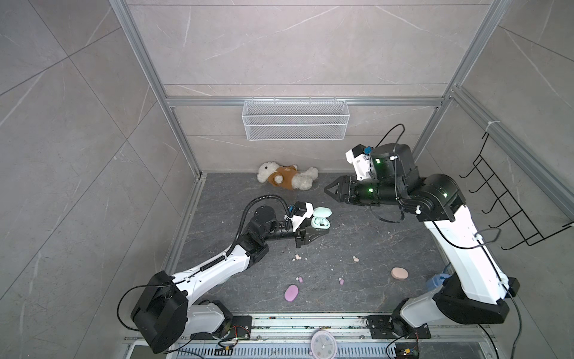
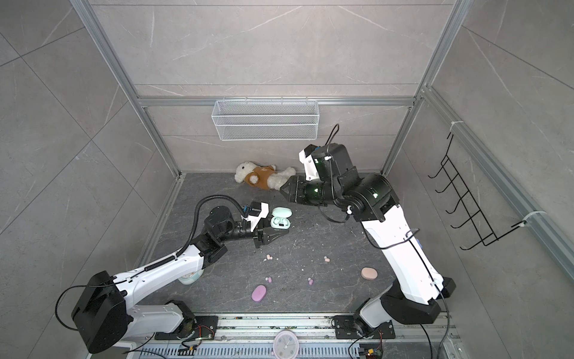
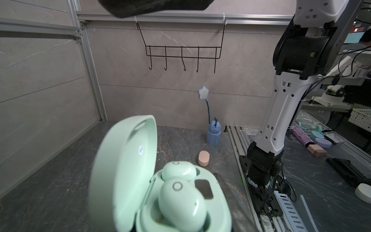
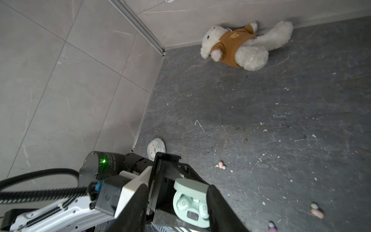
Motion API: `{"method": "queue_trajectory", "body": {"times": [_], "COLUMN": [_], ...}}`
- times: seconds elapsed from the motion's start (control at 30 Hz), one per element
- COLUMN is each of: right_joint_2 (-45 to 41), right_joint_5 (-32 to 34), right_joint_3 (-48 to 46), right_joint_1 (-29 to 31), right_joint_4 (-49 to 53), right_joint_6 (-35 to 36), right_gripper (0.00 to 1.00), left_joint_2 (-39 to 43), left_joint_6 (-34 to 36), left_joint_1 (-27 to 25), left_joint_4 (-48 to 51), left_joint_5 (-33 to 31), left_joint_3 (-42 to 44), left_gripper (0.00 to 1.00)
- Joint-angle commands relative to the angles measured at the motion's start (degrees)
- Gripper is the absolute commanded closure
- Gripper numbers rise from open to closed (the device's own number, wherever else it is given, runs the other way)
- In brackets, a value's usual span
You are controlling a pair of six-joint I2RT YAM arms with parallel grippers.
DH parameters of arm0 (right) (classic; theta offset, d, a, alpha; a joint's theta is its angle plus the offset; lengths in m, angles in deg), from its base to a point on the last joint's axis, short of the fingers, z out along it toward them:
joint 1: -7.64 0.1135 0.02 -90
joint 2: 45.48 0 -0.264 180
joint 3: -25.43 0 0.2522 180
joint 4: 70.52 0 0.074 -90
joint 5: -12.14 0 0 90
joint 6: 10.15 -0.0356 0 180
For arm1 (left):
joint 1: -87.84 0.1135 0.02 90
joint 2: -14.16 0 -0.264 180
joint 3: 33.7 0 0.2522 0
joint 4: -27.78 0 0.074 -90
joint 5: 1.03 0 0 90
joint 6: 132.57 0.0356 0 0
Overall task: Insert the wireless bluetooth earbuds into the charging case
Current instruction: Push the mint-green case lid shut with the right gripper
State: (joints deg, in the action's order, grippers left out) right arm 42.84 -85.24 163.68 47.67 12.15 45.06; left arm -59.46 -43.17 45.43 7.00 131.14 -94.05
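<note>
On the dark marbled table, a white teddy bear in a brown shirt lies against the grey-tiled back wall. Next in size, the left end effector is clamped tight on the open mint charging case, holding it left of the table's middle with the lid swung up. The right end effector hovers well apart from it, nearer the bear. Its fingers stand partly apart in the right wrist view, with nothing between them (the case shows only farther off, through the gap). Toward the front edge lie a closed lilac case and, off to the right, a closed peach case. Smallest of all, two mint earbuds sit in the wells of the held case, while the peach earbuds and lilac earbuds lie loose on the table near those closed cases, one of each colour left and one right
</note>
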Motion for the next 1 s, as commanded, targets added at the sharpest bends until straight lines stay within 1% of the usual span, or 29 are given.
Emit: {"method": "queue_trajectory", "body": {"times": [0.0,0.27,0.4,0.57,0.77,0.97], "right_joint_2": [2.16,-0.64,-2.68,-3.79,-4.62,-5.34], "right_joint_5": [1.5,-4.13,-6.11,-6.22,-5.85,-6.59], "right_joint_3": [1.49,-7.17,-11.32,-12.7,-14.84,-20.41], "right_joint_1": [-0.14,0.08,1.55,3.69,4.21,4.4], "right_joint_4": [5.59,2.62,0.96,1.44,1.8,-1.86], "right_joint_6": [2.17,0.7,-0.72,-1.97,-2.39,-3.87], "right_gripper": [0.54,0.58,0.58,0.59,0.59,0.6], "left_joint_2": [2.22,2.33,2.12,1.82,1.51,1.82], "left_joint_6": [2.49,2.61,2.34,2.05,1.52,1.4], "left_joint_1": [-0.18,-0.2,-0.21,-0.22,-0.22,-0.26], "left_joint_4": [-0.77,-0.61,-0.96,-1.16,-2.28,-2.37], "left_joint_5": [0.11,0.16,0.06,-0.15,-0.21,-0.04], "left_joint_3": [-2.13,-2.53,-2.62,-2.78,-2.58,-2.65], "left_gripper": [0.78,0.78,0.78,0.78,0.78,0.78]}}
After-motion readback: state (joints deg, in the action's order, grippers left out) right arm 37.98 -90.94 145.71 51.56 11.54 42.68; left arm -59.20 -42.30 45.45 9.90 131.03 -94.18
